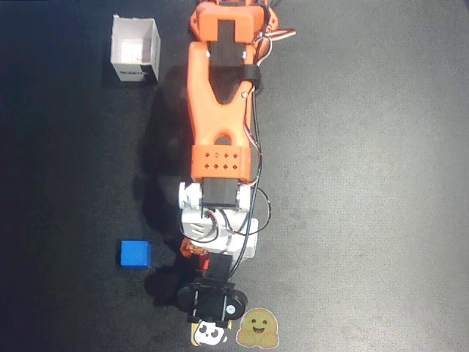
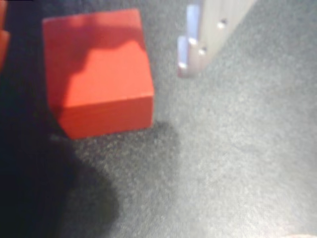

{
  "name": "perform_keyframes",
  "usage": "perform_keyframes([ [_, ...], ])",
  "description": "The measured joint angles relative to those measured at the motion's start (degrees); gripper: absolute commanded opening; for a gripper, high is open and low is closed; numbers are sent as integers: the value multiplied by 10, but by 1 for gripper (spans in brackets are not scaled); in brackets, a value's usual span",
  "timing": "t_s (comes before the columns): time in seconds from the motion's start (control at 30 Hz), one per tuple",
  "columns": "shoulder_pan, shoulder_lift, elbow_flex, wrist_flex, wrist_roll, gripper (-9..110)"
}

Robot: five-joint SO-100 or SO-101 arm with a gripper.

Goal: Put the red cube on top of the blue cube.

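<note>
**Red cube between parted fingers**

Dark matte table (image 1: 381,183). In the wrist view the red cube (image 2: 99,74) rests on it, the pale finger (image 2: 198,44) standing clear to its right: gripper (image 2: 106,29) released. Overhead, the blue cube (image 1: 135,254) sits left of the arm (image 1: 220,110), a white box (image 1: 135,50) far behind.

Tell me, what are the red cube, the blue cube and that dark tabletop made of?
The red cube looks like solid painted wood or plastic: flat matte faces, crisp edges, no gloss. The blue cube shows the same even matte colour, probably the same material, though it is small in the overhead view. The table seems covered in a dark grey, finely grained mat, perhaps felt or rubber; its speckled texture shows in the wrist view.
</note>
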Motion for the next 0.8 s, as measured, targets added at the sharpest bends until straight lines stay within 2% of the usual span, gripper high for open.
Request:
perform_keyframes([
  [0.5,0,-1,60,-39,0,25],
  [0.73,0,-1,69,-42,5,15],
  [0.8,0,-1,74,-42,7,8],
])
